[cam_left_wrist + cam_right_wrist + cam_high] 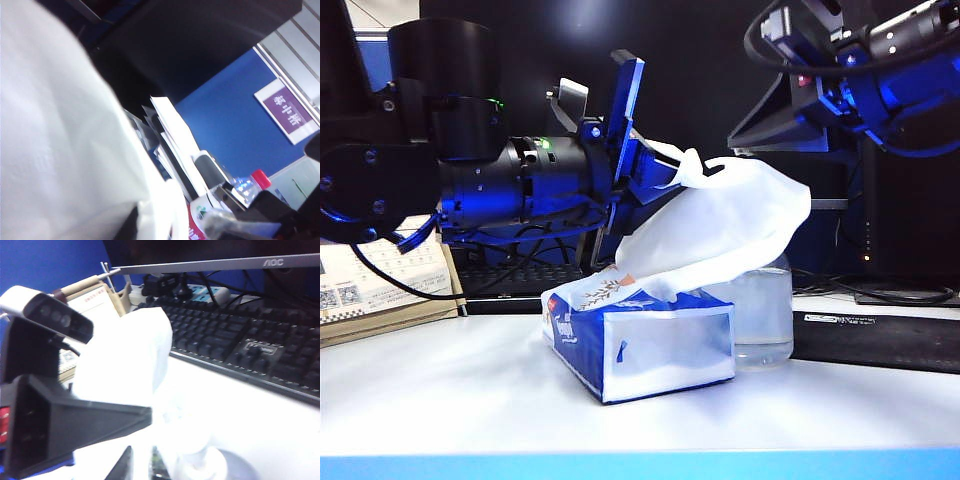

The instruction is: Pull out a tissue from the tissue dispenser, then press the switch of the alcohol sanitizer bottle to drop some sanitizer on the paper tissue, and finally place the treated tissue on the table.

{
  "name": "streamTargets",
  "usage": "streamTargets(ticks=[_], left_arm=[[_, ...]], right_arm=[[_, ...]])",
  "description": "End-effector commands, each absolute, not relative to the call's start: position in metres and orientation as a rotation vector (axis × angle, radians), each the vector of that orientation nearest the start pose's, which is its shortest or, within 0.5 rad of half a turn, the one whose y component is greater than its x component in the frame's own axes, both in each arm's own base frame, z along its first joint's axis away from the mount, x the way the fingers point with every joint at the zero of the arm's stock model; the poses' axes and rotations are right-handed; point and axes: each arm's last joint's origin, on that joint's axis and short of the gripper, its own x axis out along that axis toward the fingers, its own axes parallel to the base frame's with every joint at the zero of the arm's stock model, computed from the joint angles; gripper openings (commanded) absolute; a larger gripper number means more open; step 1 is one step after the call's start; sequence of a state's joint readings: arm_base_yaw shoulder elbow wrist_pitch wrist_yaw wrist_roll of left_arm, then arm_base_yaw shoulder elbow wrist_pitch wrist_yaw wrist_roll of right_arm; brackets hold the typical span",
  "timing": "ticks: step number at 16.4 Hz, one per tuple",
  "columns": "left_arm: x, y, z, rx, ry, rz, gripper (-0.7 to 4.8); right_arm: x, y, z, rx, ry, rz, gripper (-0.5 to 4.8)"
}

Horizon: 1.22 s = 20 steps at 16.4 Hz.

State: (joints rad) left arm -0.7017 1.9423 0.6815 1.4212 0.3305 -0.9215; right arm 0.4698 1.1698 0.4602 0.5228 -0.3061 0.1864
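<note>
My left gripper (672, 176) is shut on the top of the white tissue (720, 225), above the blue tissue dispenser (645, 340). The sheet drapes down to the dispenser's printed top and hangs over the alcohol sanitizer bottle (765, 320) behind it. In the left wrist view the tissue (55, 150) fills half the picture. My right arm (850, 70) hovers above the bottle. Its gripper (142, 467) shows only two dark tips in glare, beside the white switch (200, 460), which the tissue (130, 350) partly covers. The white table (440, 390) lies below.
A black keyboard (240, 340) and a monitor (210, 262) stand at the back. A black mat (880, 340) lies at the right and a stack of papers (380, 290) at the left. The left arm's camera mount (50, 425) juts close beside my right gripper.
</note>
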Motion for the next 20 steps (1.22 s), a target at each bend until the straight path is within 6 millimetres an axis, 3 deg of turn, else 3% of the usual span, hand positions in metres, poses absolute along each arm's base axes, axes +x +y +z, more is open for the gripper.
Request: streamTargets(ticks=[1, 2, 5, 11, 20], left_arm=[[0.255, -0.227, 0.154, -0.870, 0.290, -1.055, -0.06], [0.256, -0.226, 0.154, -0.871, 0.289, -1.052, -0.06], [0.257, -0.225, 0.154, -0.875, 0.293, -1.052, -0.06], [0.257, -0.225, 0.154, -0.872, 0.301, -1.068, -0.06], [0.267, -0.211, 0.155, -0.875, 0.308, -1.077, -0.06]], right_arm=[[0.209, 0.115, 0.227, 0.160, 0.180, 0.746, 0.47], [0.212, 0.117, 0.236, 0.161, 0.159, 0.748, 0.05], [0.217, 0.116, 0.245, 0.151, 0.139, 0.731, -0.01], [0.229, 0.122, 0.219, 0.135, 0.256, 0.729, -0.01], [0.229, 0.122, 0.215, 0.120, 0.294, 0.725, -0.01]])
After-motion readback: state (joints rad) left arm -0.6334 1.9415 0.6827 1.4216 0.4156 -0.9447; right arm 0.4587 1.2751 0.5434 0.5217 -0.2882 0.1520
